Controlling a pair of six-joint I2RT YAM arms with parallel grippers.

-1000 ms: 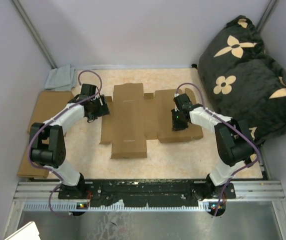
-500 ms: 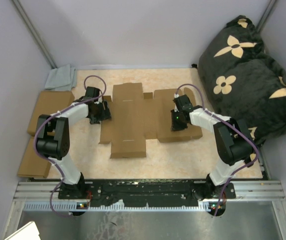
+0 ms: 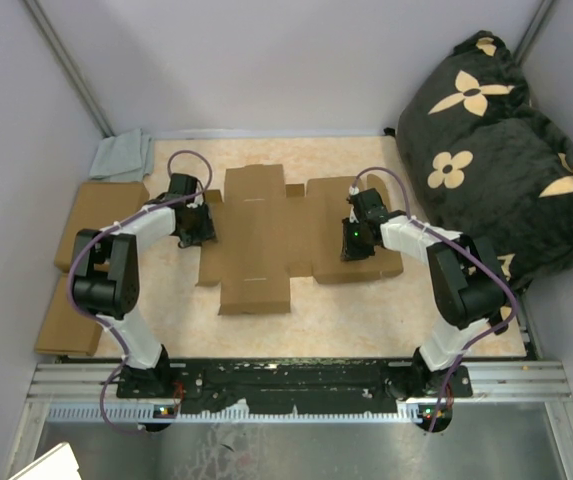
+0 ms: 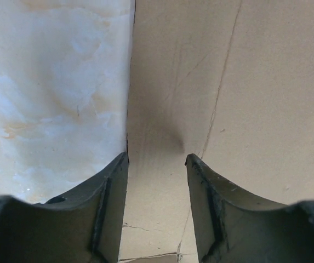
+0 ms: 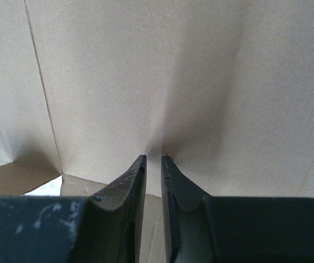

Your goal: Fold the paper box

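Paper box (image 3: 256,245) flat, unfolded; left jaws apart over its edge, empty; right jaws nearly closed, pressing panel.

walls (image 3: 266,60): pale lilac | tabletop (image 3: 366,325): beige marbled | pillow (image 3: 496,150): black, floral

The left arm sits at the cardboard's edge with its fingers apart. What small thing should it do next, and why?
Probably close the left gripper on the left flap of the paper box. Its jaws stand apart, one at the flap's edge beside the table, the other over cardboard, and the sheet lies flat, so a grip likely comes before any lifting.
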